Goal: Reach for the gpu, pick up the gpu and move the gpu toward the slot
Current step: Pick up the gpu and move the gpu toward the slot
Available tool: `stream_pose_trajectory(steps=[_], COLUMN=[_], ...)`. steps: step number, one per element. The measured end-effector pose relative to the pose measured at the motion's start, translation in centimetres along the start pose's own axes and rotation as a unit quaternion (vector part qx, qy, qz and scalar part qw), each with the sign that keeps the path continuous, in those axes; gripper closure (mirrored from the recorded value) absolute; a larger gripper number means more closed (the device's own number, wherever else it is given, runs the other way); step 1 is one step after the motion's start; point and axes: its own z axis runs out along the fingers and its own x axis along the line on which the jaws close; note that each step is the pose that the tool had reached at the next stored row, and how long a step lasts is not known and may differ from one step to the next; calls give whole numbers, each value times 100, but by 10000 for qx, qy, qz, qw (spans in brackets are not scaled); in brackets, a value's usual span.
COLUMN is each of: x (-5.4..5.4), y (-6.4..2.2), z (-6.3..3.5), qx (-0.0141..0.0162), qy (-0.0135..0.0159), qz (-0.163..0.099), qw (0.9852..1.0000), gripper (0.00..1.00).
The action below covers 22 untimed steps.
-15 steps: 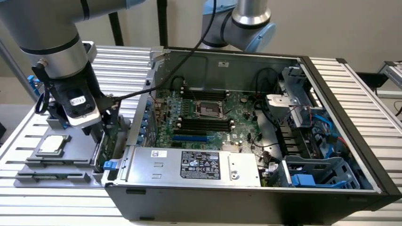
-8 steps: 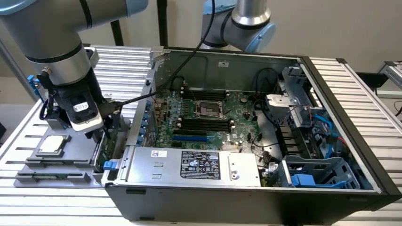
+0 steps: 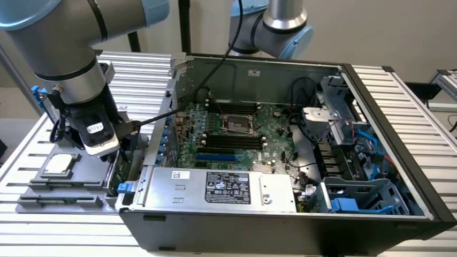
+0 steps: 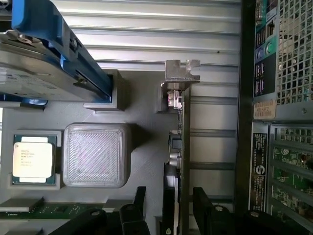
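The gpu (image 4: 185,142) stands on edge in the grey fixture tray (image 4: 146,147), seen blade-like in the wrist view with its silver bracket (image 4: 182,73) at the far end. In the exterior view the gpu (image 3: 116,172) is a thin green strip between the tray and the computer case. My gripper (image 4: 171,210) is open and straddles the card's near end, one black finger (image 4: 139,203) on one side and the other finger (image 4: 202,205) close on the other side. In the exterior view my gripper (image 3: 120,158) hangs low over the card. The blue slot (image 3: 216,158) lies on the motherboard.
The open computer case (image 3: 371,123) sits right beside the tray; its rear panel (image 4: 279,98) runs close along the card. The tray also holds a CPU chip (image 4: 33,159), a silver hard drive with blue rails (image 4: 49,63), a memory stick (image 4: 44,210) and a grey square block (image 4: 95,154).
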Motion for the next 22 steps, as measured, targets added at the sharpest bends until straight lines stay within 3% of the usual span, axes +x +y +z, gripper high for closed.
stream_pose_trajectory(steps=[3,5,10,11,16,20,22], x=[0,0,1,0,0,0,1], y=[0,1,4,6,6,6,7], z=[11,13,15,14,13,13,9], qx=[2,1,1,3,5,5,3], qy=[-18,-19,-21,-20,-19,-19,-4], qz=[8,12,13,13,13,13,13], qw=[10000,10000,10000,10000,10000,10000,10000], gripper=[49,58,61,68,74,74,74])
